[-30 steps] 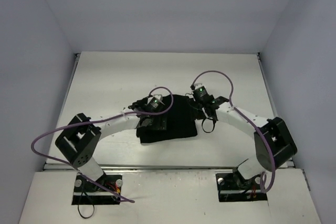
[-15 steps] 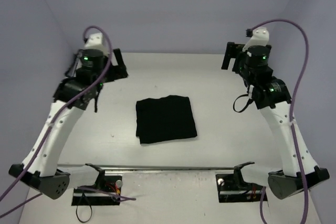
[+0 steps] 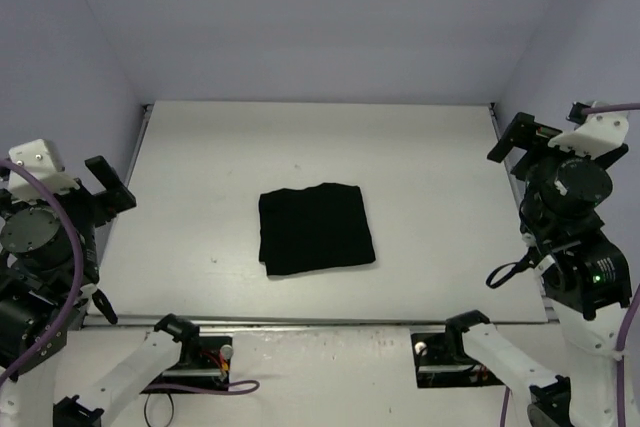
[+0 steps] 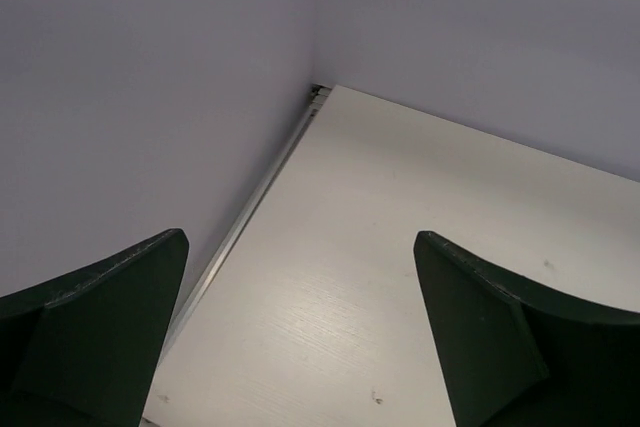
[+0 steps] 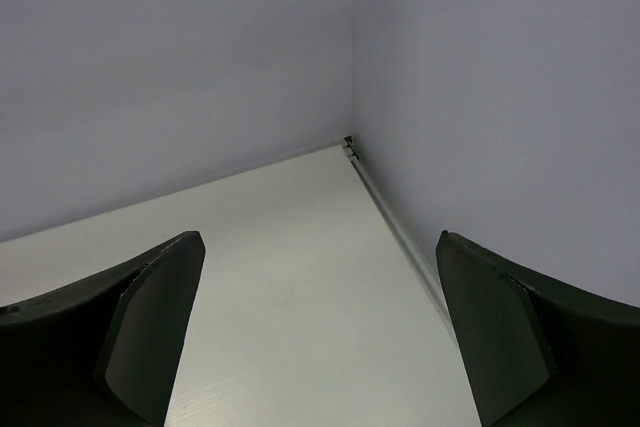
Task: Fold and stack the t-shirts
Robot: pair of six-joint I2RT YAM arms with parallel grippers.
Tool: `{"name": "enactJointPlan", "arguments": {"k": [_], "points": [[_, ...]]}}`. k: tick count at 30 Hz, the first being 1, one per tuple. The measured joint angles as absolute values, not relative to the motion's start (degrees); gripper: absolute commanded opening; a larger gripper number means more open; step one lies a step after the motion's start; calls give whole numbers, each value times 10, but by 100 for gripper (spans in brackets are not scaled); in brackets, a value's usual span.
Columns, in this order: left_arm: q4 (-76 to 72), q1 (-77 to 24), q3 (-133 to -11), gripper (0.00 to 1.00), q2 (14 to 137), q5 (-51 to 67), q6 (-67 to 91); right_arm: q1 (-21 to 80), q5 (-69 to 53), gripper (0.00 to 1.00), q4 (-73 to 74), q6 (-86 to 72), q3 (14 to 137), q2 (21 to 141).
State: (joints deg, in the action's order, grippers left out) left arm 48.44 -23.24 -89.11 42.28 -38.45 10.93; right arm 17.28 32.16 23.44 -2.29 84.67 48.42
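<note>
The shirt lies folded in a neat square mid-table, a little toward the near edge; I judge the fold done. My left end effector hangs spread and empty at the left edge; my right end effector hangs spread and empty at the right edge; both are well apart from the cloth. No second shirt shows; stacking would call for another, and for a reach inward.

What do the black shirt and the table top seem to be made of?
Shirt: soft, matte black cloth, probably knit cotton. It lies flat and folded, and its edges are slightly uneven.
Table: smooth white board, perhaps laminate or painted wood. The left wrist view shows faint grain lines and a low sheen.
</note>
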Motion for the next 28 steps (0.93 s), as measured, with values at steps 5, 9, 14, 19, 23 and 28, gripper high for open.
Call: {"name": "enactJointPlan", "arguments": {"k": [5, 9, 14, 19, 23, 28], "points": [[504, -232, -880, 97, 402, -422, 97, 173, 330, 100, 237, -21, 832, 481], [514, -232, -867, 97, 409, -446, 99, 173, 323, 100, 243, -25, 818, 480], [521, -232, -866, 98, 430, -454, 112, 173, 314, 100, 245, -29, 812, 478], [524, -232, -864, 97, 436, -440, 123, 174, 306, 100, 246, -27, 811, 470], [525, -232, -864, 97, 431, -435, 128, 180, 306, 100, 246, -23, 811, 466], [525, -232, -864, 97, 429, -433, 129, 185, 306, 100, 247, -16, 812, 467]]}}
